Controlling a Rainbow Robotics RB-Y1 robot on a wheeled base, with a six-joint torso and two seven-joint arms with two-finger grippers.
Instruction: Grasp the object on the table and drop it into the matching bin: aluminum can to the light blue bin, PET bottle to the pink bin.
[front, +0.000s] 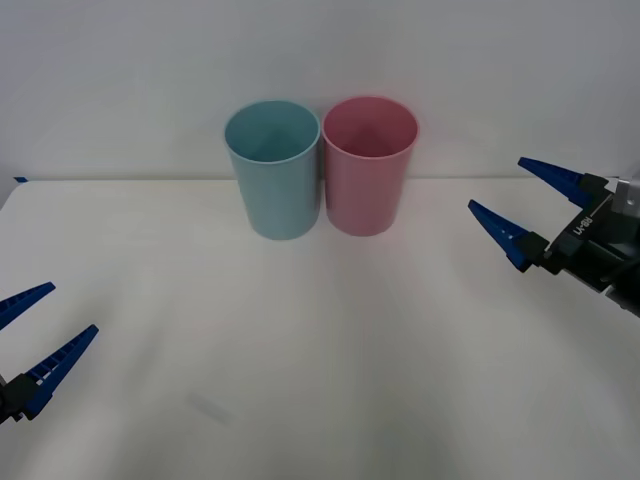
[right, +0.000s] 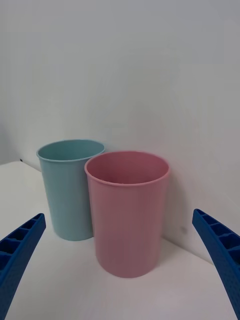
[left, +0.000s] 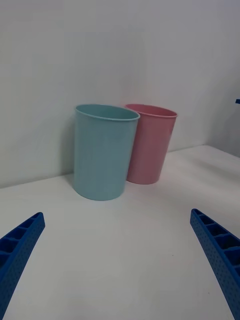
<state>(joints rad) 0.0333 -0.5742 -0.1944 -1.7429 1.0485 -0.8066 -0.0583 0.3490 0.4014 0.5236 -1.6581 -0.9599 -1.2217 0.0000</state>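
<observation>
Two bins stood side by side at the far middle of the wide plain white table (front: 320, 340), just before the back wall: the tall round light blue plastic bin (front: 273, 168) on the left and the tall round pink plastic bin (front: 368, 165) on the right, touching or all but touching. The left gripper (front: 32, 338), fingers spread apart, sat over the table's near left corner, well apart from the bins. The right gripper (front: 520, 203), fingers likewise spread, sat at the right, farther back, to the right of the pink bin.
</observation>
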